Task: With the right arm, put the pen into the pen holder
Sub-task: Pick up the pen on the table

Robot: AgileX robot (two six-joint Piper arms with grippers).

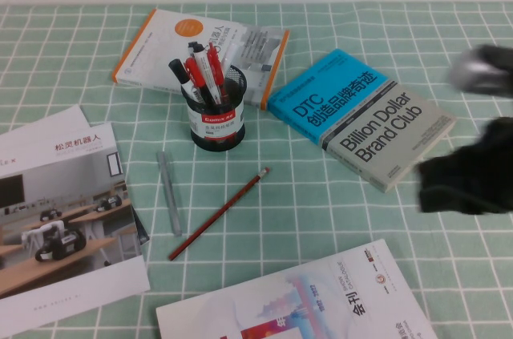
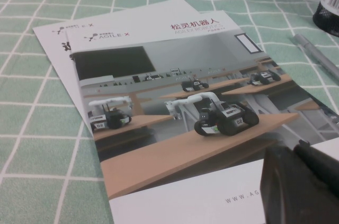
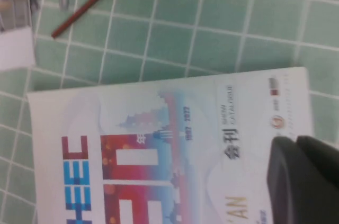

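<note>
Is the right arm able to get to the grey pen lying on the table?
Probably yes. The pen lies flat in the open on the checked cloth, beside the red pencil, with nothing on top. The right gripper, shut and empty, sits far at the right edge, so it must cross over and open first.

Grey pen (image 1: 169,192) flat on table, near-left of holder (image 1: 217,117); black mesh holder upright, pens inside.

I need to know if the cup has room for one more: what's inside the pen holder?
Red and black pens stand in the pen holder. Their lower ends and the cup's bottom are hidden behind the mesh and label.
</note>
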